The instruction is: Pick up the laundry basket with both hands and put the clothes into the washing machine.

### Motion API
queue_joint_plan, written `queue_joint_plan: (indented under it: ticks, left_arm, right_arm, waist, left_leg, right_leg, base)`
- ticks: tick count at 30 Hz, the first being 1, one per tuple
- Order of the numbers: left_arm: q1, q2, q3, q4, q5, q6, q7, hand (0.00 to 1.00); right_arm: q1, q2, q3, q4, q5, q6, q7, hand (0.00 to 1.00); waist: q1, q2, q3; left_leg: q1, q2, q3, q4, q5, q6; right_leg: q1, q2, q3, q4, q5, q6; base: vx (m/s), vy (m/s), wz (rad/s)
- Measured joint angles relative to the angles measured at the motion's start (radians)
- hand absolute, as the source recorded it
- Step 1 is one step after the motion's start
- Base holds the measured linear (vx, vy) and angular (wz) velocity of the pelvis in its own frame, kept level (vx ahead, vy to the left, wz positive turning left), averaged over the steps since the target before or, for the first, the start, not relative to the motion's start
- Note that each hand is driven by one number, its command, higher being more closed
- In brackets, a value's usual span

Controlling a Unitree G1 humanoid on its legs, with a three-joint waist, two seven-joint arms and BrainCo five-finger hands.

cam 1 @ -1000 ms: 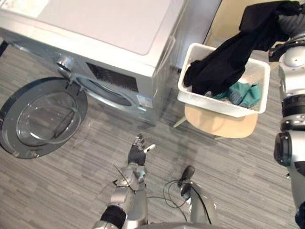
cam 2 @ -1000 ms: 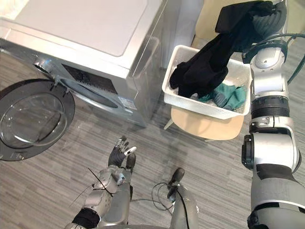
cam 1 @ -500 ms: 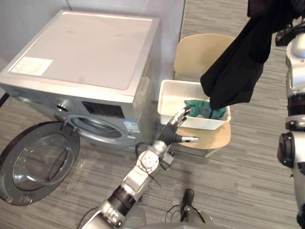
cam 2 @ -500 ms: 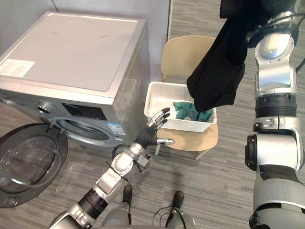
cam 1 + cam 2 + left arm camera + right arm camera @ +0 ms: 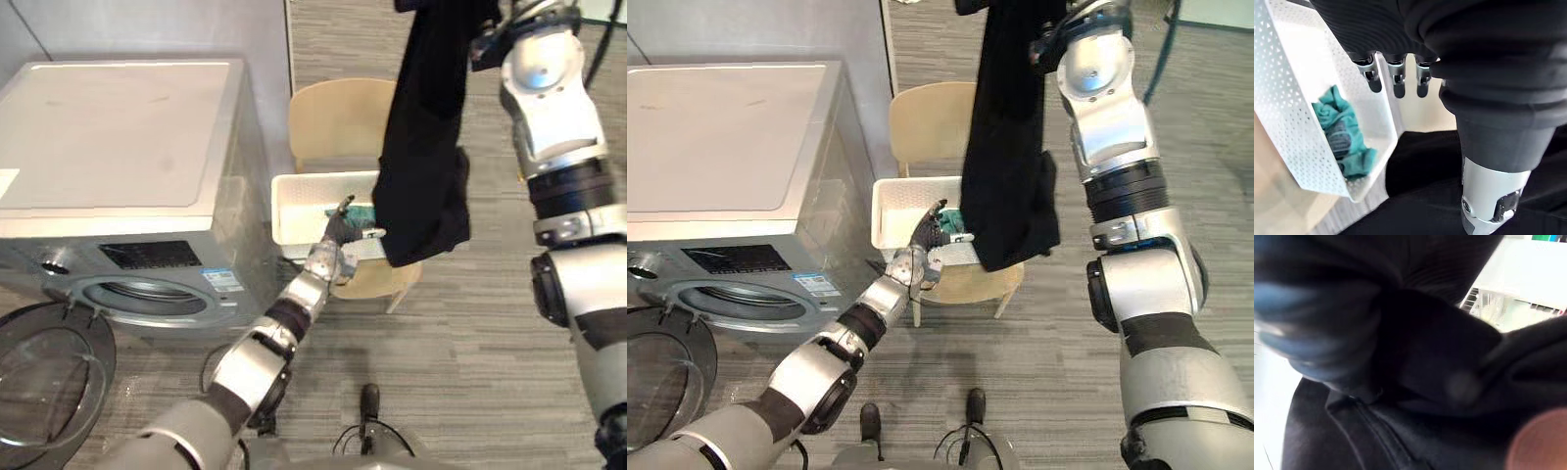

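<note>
A white perforated laundry basket stands on a beige chair, with a teal cloth lying inside it. My left hand is open, its straight fingers stretched over the basket's front rim. A long black garment hangs down from the top of my raised right arm, its lower end level with the basket's right side. Black cloth covers my right hand.
The silver washing machine stands left of the chair, its round door swung open at the lower left and the drum opening facing front. A grey wall runs behind. Striped grey floor lies right of the chair.
The camera has turned toward the basket. My left hand rose from near the floor to the basket's front rim. My right arm lifted the black garment out of the basket.
</note>
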Motion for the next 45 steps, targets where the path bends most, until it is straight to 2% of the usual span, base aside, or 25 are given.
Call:
queue_joint_plan:
  ticks: [7,9,10,11,13,14,15,17,19,24,26,31,36,42,45]
  left_arm:
    - [-0.032,-0.006,-0.002,0.001,0.021,0.023,0.025,0.00]
    - [-0.046,-0.005,-0.027,-0.021,0.005,0.023,0.024,0.00]
    - [-0.045,0.007,-0.085,-0.065,-0.031,0.022,0.016,0.00]
    - [-0.045,0.027,-0.144,-0.121,-0.067,0.016,-0.005,0.00]
    - [-0.045,0.104,-0.283,-0.269,-0.172,-0.028,-0.094,0.00]
    - [-0.044,0.121,-0.301,-0.304,-0.198,-0.038,-0.114,0.00]
    - [-0.039,0.162,-0.333,-0.368,-0.263,-0.069,-0.164,0.00]
    - [-0.035,0.189,-0.355,-0.390,-0.315,-0.095,-0.202,0.00]
    - [-0.033,0.202,-0.365,-0.390,-0.335,-0.095,-0.218,0.00]
    - [-0.024,0.205,-0.398,-0.389,-0.334,-0.101,-0.215,0.00]
    - [-0.025,0.179,-0.398,-0.383,-0.311,-0.105,-0.192,0.00]
    - [-0.035,0.116,-0.396,-0.276,-0.273,-0.113,-0.158,0.00]
    - [-0.042,0.109,-0.383,-0.236,-0.245,-0.109,-0.142,0.00]
    - [-0.078,0.096,-0.368,-0.218,-0.102,-0.104,-0.121,0.00]
    - [-0.110,0.094,-0.335,-0.206,-0.037,-0.101,-0.080,0.00]
  right_arm:
    - [-0.012,0.017,0.000,0.000,0.051,-0.007,0.006,1.00]
    - [-0.012,0.017,0.000,0.000,0.055,-0.007,0.006,1.00]
    - [-0.012,0.011,0.000,0.000,0.057,-0.009,0.006,1.00]
    - [-0.011,0.003,0.000,0.000,0.064,-0.013,0.006,1.00]
    - [0.002,-0.019,0.000,-0.003,0.076,-0.041,0.007,1.00]
    - [0.009,-0.028,0.000,-0.007,0.079,-0.045,0.008,1.00]
    - [0.036,-0.051,0.000,-0.011,0.086,-0.061,0.011,1.00]
    - [0.077,-0.076,0.002,-0.011,0.094,-0.070,0.028,1.00]
    - [0.100,-0.083,0.002,-0.011,0.100,-0.074,0.029,1.00]
    - [0.113,-0.082,0.043,-0.011,0.137,-0.096,0.049,1.00]
    - [0.112,-0.081,0.069,-0.011,0.149,-0.114,0.051,1.00]
    - [0.112,-0.060,0.084,-0.011,0.178,-0.115,0.069,1.00]
    - [0.112,-0.017,0.104,-0.011,0.207,-0.115,0.069,1.00]
    - [0.112,0.014,0.111,-0.014,0.334,-0.118,0.095,1.00]
    - [0.112,0.016,0.122,-0.062,0.395,-0.134,0.116,1.00]
  waist:
    - [-0.021,-0.001,-0.001]
    - [-0.022,-0.001,-0.001]
    - [-0.020,-0.001,-0.001]
    - [-0.018,-0.001,-0.001]
    - [-0.015,-0.002,-0.001]
    - [-0.015,-0.002,-0.002]
    - [-0.010,-0.008,-0.006]
    - [-0.002,-0.010,-0.012]
    - [0.005,-0.010,-0.018]
    - [0.003,-0.010,-0.019]
    - [0.002,-0.010,-0.020]
    - [-0.002,-0.011,-0.021]
    - [-0.013,-0.013,-0.023]
    - [-0.024,-0.024,-0.030]
    - [-0.027,-0.024,-0.030]
  left_leg:
    - [0.005,0.001,0.012,0.000,-0.004,-0.006]
    - [0.004,0.001,0.011,0.003,-0.004,-0.006]
    - [0.004,0.001,0.009,0.005,-0.004,-0.006]
    - [0.002,0.001,0.005,0.005,-0.004,-0.006]
    - [0.001,0.000,-0.013,0.005,-0.004,-0.005]
    - [0.001,0.000,-0.014,0.005,-0.004,-0.005]
    - [0.000,-0.001,-0.015,0.006,-0.004,-0.005]
    - [0.006,-0.001,-0.015,0.000,-0.006,-0.003]
    - [0.006,-0.001,-0.014,0.000,-0.007,-0.003]
    - [0.006,-0.002,-0.015,0.000,-0.007,-0.003]
    - [0.005,-0.002,-0.014,0.000,-0.007,-0.003]
    - [0.005,-0.001,-0.009,0.000,-0.007,-0.003]
    - [0.016,-0.001,0.012,0.000,-0.009,-0.005]
    - [0.014,-0.001,0.033,0.005,-0.009,-0.005]
    - [0.015,-0.001,0.044,0.005,-0.012,-0.002]
  right_leg:
    - [0.001,0.001,0.003,0.003,0.004,-0.006]
    - [0.002,0.001,0.002,0.003,0.004,-0.006]
    - [0.002,0.001,0.001,0.002,0.004,-0.005]
    - [0.003,0.001,-0.003,0.002,0.003,-0.004]
    - [0.013,0.000,-0.017,-0.005,0.000,0.000]
    - [0.014,0.000,-0.019,-0.006,0.000,0.000]
    - [0.020,0.000,-0.021,-0.019,0.001,0.000]
    - [0.028,0.000,-0.021,-0.021,0.000,0.001]
    - [0.028,0.000,-0.021,-0.022,0.000,0.001]
    - [0.028,0.000,-0.021,-0.022,0.000,0.001]
    - [0.028,0.000,-0.021,-0.022,0.001,0.000]
    - [0.025,0.000,-0.017,-0.022,0.001,0.001]
    - [0.022,0.002,0.004,-0.022,0.003,0.000]
    - [0.008,0.003,0.023,-0.022,0.008,0.000]
    - [-0.001,0.003,0.036,-0.022,0.012,0.002]
  base:
    - [0.03,0.006,-0.02]
    - [0.00,0.000,0.00]
    - [0.00,0.013,0.05]
    - [-0.01,0.012,0.11]
    - [-0.01,0.012,0.16]
    - [-0.01,0.011,0.10]
    - [0.00,0.009,0.05]
    - [0.00,0.006,0.02]
    - [0.00,0.000,0.00]
    - [0.00,0.000,0.00]
    - [0.00,0.000,0.00]
    - [0.00,0.003,-0.01]
    - [0.00,0.010,-0.12]
    - [0.00,0.008,-0.10]
    - [0.00,0.009,-0.13]
